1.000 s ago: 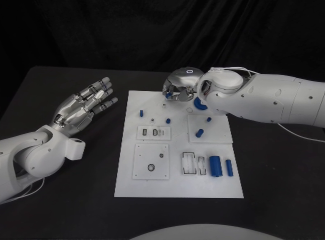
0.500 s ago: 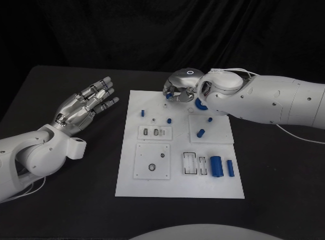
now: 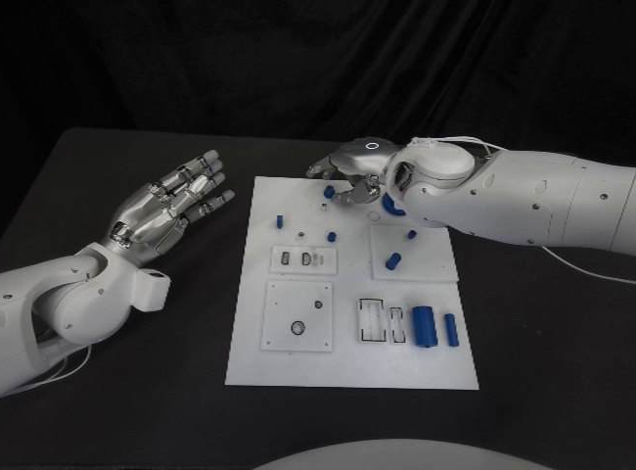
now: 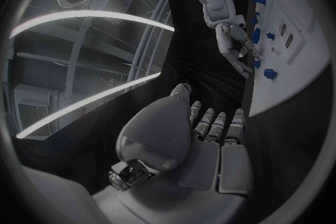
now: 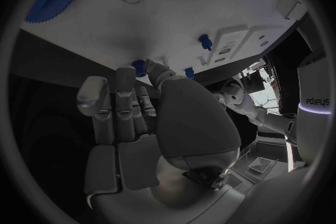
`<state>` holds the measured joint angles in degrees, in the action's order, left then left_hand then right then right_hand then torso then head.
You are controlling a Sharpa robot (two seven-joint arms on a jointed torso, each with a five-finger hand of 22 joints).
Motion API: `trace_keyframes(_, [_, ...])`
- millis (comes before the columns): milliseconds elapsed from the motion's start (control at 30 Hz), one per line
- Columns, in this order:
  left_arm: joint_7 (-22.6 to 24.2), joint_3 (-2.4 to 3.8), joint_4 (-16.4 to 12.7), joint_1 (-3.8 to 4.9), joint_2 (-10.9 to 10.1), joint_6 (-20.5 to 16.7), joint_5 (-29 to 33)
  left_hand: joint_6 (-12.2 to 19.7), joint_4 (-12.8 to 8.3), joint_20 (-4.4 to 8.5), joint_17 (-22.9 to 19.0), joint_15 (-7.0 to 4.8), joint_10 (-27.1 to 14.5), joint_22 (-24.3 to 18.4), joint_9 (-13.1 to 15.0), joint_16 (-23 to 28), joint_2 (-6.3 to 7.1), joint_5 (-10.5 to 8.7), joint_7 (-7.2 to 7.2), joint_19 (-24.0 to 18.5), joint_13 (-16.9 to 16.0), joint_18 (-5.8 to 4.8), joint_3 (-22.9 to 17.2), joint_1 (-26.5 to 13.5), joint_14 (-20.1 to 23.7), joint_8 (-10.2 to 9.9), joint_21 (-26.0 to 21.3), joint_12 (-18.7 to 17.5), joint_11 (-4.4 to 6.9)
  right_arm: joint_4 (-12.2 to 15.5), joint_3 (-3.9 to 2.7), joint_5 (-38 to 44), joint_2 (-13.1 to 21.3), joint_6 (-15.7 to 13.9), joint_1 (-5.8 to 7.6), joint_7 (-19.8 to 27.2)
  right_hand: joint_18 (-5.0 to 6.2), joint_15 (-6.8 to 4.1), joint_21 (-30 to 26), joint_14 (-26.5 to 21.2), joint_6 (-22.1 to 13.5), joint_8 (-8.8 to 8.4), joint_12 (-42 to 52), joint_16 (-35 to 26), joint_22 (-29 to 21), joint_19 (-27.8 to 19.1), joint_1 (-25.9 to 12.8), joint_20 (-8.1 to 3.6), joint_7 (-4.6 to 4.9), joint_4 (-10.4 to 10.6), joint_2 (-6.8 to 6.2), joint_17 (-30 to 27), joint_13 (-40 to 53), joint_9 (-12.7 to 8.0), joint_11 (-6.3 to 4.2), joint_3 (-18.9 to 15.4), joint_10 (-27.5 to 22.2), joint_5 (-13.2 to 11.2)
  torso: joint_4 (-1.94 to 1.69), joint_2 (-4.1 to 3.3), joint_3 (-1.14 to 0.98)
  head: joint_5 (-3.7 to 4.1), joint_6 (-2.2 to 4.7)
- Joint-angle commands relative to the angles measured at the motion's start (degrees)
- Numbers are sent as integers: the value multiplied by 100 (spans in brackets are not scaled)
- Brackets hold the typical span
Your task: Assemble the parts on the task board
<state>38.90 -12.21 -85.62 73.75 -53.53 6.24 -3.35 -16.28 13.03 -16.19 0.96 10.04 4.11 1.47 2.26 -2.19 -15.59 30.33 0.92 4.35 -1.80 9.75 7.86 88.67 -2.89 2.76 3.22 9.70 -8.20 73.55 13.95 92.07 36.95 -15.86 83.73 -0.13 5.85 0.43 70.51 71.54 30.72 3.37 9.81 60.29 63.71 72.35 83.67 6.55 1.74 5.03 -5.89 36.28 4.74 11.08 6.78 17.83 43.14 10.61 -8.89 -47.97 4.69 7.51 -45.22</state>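
Right hand (image 3: 349, 176) hovers over the task board's (image 3: 248, 338) far edge, at twelve o'clock, fingers spread and nothing gripped, a small blue peg (image 3: 328, 192) standing just beneath the fingertips, probably the piece it is working on. More blue parts sit toward five o'clock. Left hand (image 3: 170, 203), out at nine o'clock off the board, is wide open and empty, seemingly parked clear.

Head camera above, wrist cameras behind hands
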Motion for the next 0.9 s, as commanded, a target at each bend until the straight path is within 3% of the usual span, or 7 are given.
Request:
trace_keyframes(33, [598, 5, -2, 7, 8, 76, 27, 34, -4, -44, 6, 49, -51, 5, -4, -35, -13, 38, 7, -2, 5, 40, -44, 48, -9, -18, 21, 7, 9, 7, -4, 20, 14, 23, -10, -116, 109, 29, -203, -209, -641, -49, -94, -175, -193, -180, 6, 24, -105, -26, 54, -235, -13, -241, 39, -103, -416, -55, -3, 4, 1, 7, 10])
trace_keyframes(233, [596, 5, -9, 6, -9, 78, 27, 41, -7, -44, 6, 50, -55, 5, -5, -34, -15, 38, 8, -3, 6, 39, -53, 49, -8, -20, 21, 1, 8, 114, -13, -46, 175, -468, -2, 41, 175, 48, -496, -505, -800, -45, -18, -415, -443, -415, 66, 52, -180, -66, 121, -578, 13, -359, 35, -238, -794, -52, -1, 4, -2, -10, 139])
trace_keyframes(533, [617, 5, -94, 6, -105, 12, 27, -10, -9, -42, 8, 47, -44, 6, 2, -39, -11, 35, 8, 2, 1, 39, -64, 45, -13, -10, 24, 31, 10, 1012, -26, -157, 1081, -1010, 338, 11, 160, -27, -442, -237, -275, 42, 2028, -134, -261, -187, 81, -44, 285, 27, 248, -207, 1074, -385, -98, -443, 143, 20, -4, 7, -2, 51, 330])
trace_keyframes(667, [625, 4, -122, 6, -146, -21, 27, -34, -2, -40, 10, 39, -36, 8, 7, -44, -7, 34, 7, 7, -2, 40, -72, 33, -19, -3, 28, 47, 13, 1424, -13, -267, 1550, -757, 509, -263, 157, -204, -511, -161, 460, 188, 4506, -35, -212, -111, -185, -142, 405, 280, 316, -74, 2745, -319, -426, -668, 167, -130, -5, 8, 4, 91, 395])
trace_keyframes(700, [624, 4, -131, 6, -156, -27, 27, -51, 13, -38, 11, 35, -28, 9, 10, -48, -7, 29, 11, 10, -4, 41, -78, 14, -24, 3, 31, 60, 15, 1497, -7, -312, 1644, -675, 532, -327, 147, -222, -515, -80, 830, 266, 5873, 113, -156, -73, -340, -263, 451, 394, 354, 185, 4223, -257, -486, -744, 720, -201, -8, 9, 7, 98, 404])
trace_keyframes(733, [621, 4, -137, 6, -161, -32, 27, -55, 18, -38, 11, 34, -27, 9, 10, -48, -7, 28, 12, 11, -5, 41, -80, 9, -25, 4, 32, 63, 15, 1562, -2, -357, 1734, -583, 551, -390, 53, -216, -252, 255, 955, 315, 7022, 669, 151, 122, -391, -217, 440, 438, 359, 1082, 6124, -232, -501, -787, 2320, -213, -10, 9, 9, 102, 406])
trace_keyframes(900, [619, 4, -148, 6, -152, -23, 27, -58, 31, -39, 12, 33, -26, 9, 11, -51, -11, 26, 14, 14, -5, 42, -86, -4, -28, 6, 34, 64, 15, 1765, 18, -620, 2110, -279, 590, -604, -153, -217, 563, 948, 1194, 363, 7803, 1867, 1086, 672, -661, -194, 479, 714, 439, 3129, 7801, -193, -511, -904, 3823, -237, 11, 4, 3, 83, 421])
